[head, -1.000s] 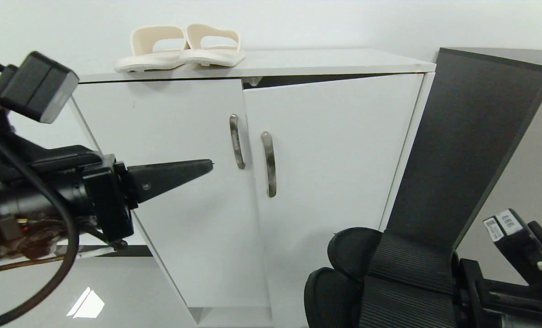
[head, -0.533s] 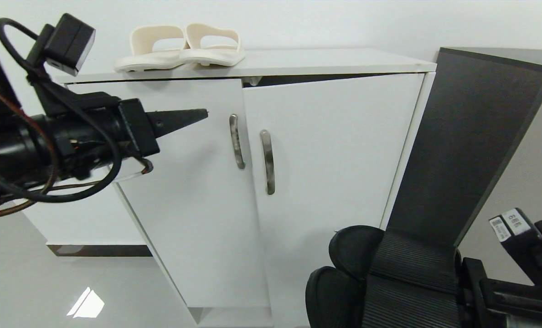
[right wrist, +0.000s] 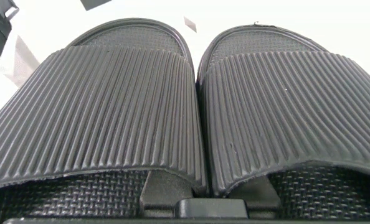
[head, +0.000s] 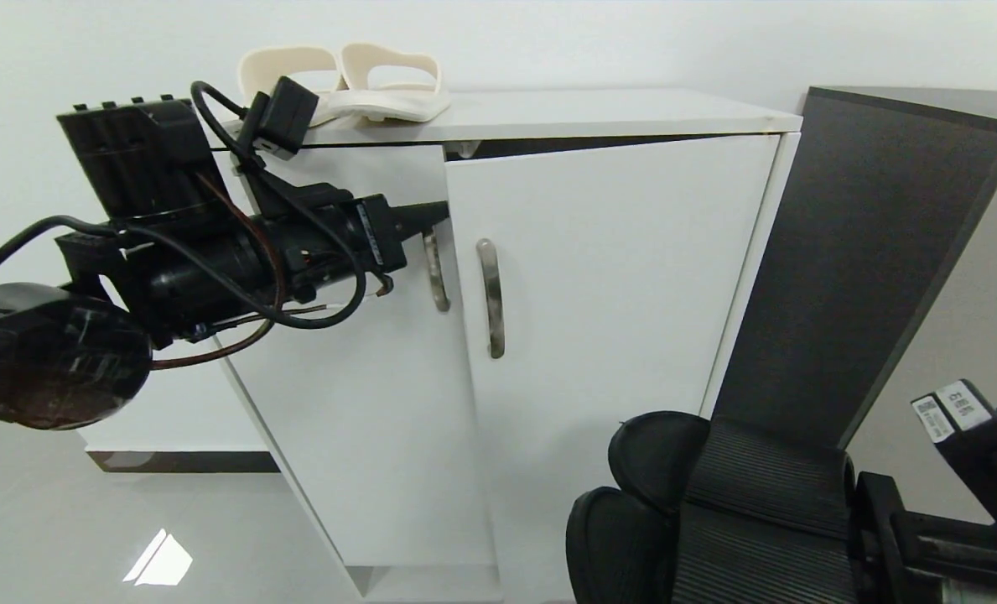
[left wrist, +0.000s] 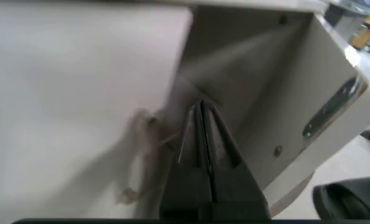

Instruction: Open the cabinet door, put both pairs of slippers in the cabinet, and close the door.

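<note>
The only print is a small white sticker (head: pixel 955 409) on the right arm (head: pixel 994 471), maybe a bar code and some numbers, too tiny to read.

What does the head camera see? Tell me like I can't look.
The left gripper, jaws shut, sits at the gap between the two doors of a white cabinet, by the handles. On top sit cream slippers; black slippers hang low at the right.

Left arm was held high, stretched forward; left hand (head: pixel 433 215) had fingers pressed together (no gap). Right arm sat low, right hand (right wrist: pixel 205 204) clamped on black slippers (head: pixel 720 503).
</note>
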Robot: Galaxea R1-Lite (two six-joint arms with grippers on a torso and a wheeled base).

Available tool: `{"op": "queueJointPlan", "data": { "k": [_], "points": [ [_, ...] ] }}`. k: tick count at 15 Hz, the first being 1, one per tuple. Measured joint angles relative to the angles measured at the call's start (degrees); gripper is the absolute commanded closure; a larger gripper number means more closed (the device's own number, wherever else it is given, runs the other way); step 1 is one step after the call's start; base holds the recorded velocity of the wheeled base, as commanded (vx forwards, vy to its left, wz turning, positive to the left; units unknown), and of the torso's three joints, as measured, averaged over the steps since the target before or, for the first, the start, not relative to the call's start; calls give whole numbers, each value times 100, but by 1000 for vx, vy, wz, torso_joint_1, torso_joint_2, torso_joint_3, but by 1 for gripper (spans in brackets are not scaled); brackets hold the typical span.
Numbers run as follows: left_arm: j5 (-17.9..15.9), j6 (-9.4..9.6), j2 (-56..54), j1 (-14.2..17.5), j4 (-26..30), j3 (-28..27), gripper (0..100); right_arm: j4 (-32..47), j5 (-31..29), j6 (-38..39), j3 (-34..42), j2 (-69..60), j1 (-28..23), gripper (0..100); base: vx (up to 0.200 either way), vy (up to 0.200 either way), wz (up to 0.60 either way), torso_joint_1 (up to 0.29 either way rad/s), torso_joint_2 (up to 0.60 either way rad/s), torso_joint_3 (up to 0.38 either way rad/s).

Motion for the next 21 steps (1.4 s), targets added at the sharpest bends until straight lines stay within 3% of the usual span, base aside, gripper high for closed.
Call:
{"op": "queueJointPlan", "data": {
  "k": [4, 9, 13, 15, 18, 21],
  "points": [
    [4, 0, 74, -313, 4, 48, 100, 290, 6, -2, -27, -22, 113, 100, -50, 0, 0, 1, 3, 2],
    [9, 9, -210, -669, -207, 708, 100, 471, 13, -152, 6, -52, 301, 100, -80, 0, 0, -3, 0, 3],
    [23, 13, -472, -1449, -490, 1232, 100, 478, 17, -328, 227, -144, 618, 100, -200, 0, 0, 5, 1, 0],
    [23, 22, -529, -1838, -536, 1343, 100, 471, 151, -455, 356, -269, 745, 100, 0, 0, 0, 0, 0, 0],
    [22, 5, -422, -1849, -886, 1342, 100, 486, 859, -545, 629, -722, 819, 100, 0, 0, 0, 0, 0, 0],
    [39, -11, -155, -1677, -1114, 1263, 100, 497, 839, -550, 649, -824, 805, 100, 0, 0, 0, 0, 0, 0]
  ]
}}
